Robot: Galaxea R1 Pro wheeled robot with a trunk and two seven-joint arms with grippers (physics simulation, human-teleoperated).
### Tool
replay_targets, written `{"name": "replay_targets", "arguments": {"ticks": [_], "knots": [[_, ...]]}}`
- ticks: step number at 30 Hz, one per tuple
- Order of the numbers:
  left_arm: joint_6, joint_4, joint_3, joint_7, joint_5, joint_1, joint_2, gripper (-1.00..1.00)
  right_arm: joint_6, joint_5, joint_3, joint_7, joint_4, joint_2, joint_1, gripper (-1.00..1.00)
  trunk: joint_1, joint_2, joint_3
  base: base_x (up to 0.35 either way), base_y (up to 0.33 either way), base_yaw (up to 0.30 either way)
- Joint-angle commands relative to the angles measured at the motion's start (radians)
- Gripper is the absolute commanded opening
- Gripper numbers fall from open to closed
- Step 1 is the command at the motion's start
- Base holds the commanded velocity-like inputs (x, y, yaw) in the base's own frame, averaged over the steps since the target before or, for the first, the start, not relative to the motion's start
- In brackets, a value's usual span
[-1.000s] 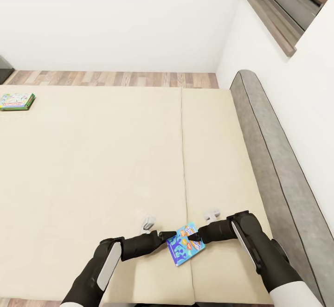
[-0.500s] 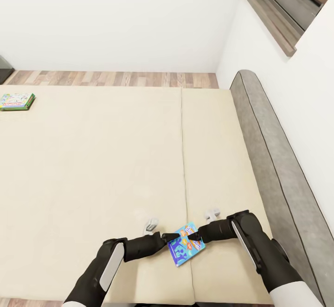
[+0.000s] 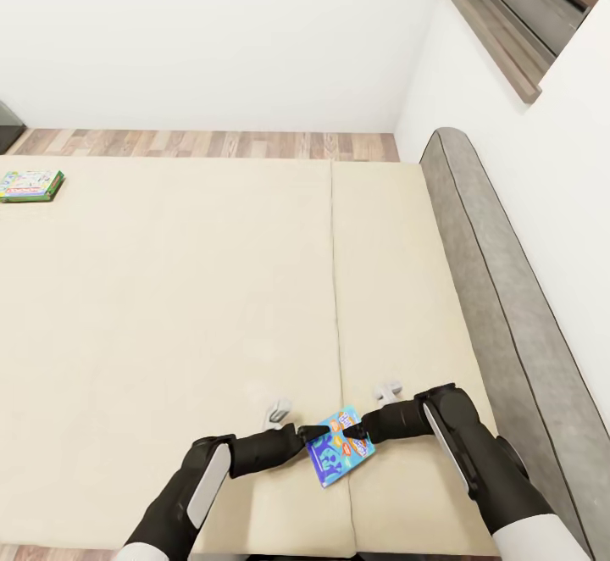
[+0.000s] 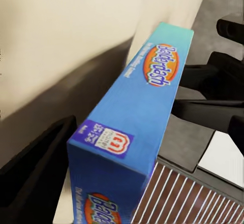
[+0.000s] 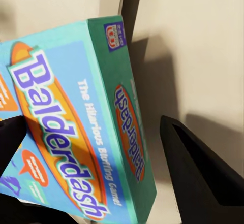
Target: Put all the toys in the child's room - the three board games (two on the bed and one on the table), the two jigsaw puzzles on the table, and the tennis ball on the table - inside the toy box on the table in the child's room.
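Above the big cream bed (image 3: 212, 307), both grippers pinch the blue game box (image 3: 339, 447) between them, with another game box (image 3: 31, 185) far off near the bed's edge.

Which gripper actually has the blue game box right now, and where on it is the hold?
The blue Balderdash box sits lifted between both grippers: right gripper at its upper right edge, left gripper at its left edge. At least one truly clamps it; whether both do cannot be told.

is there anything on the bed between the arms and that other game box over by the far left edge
Nothing visible. The second game box lies flat near the bed's far left edge, and the mattress between it and the grippers is bare. Both grippers, left and right, are busy at the blue game box.
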Motion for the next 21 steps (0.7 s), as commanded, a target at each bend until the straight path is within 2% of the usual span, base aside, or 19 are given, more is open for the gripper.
{"name": "replay_targets", "arguments": {"ticks": [1, 21], "knots": [[0.013, 0.001, -0.001, -0.003, 0.027, -0.001, -0.002, 1.00, 0.000, 0.044, 0.000, 0.008, 0.018, 0.000, 0.000, 1.00, 0.000, 0.000, -0.001, 0.000, 0.000, 0.000], [-0.022, 0.008, -0.002, -0.003, 0.028, -0.004, -0.007, 1.00, 0.000, 0.044, 0.000, 0.011, 0.018, 0.000, 0.000, 1.00, 0.000, 0.000, -0.001, 0.000, 0.000, 0.000]]}}
